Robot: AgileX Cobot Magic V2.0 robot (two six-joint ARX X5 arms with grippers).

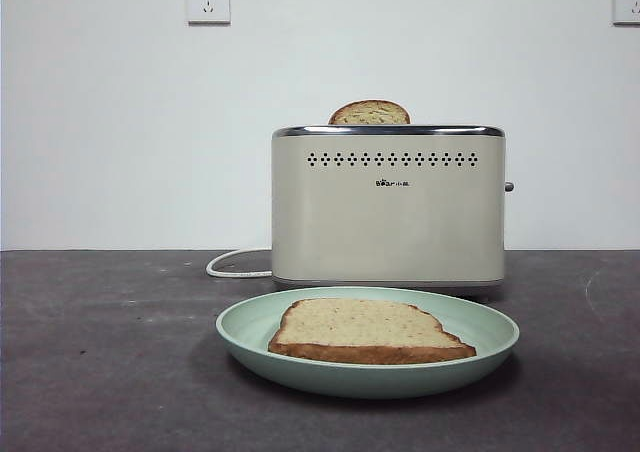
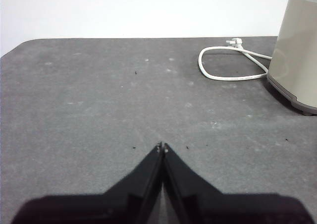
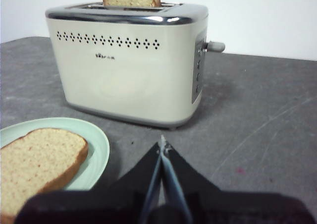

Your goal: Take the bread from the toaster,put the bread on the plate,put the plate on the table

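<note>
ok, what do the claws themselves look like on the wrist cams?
Both alike: the left claw and right claw are matte black, two flat wedge-shaped jaws tapering to a narrow point from a broad black base. No cables, labels or markings show. Neither appears in the front view.

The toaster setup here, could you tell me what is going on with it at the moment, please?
Nothing is being handled right now. The bread lies flat on the plate, which rests on the table in front of the toaster. A second, narrower slice stands in the toaster's slot. The left tool and the right tool are both shut, empty and low over the table, the right one near the plate's edge.
</note>
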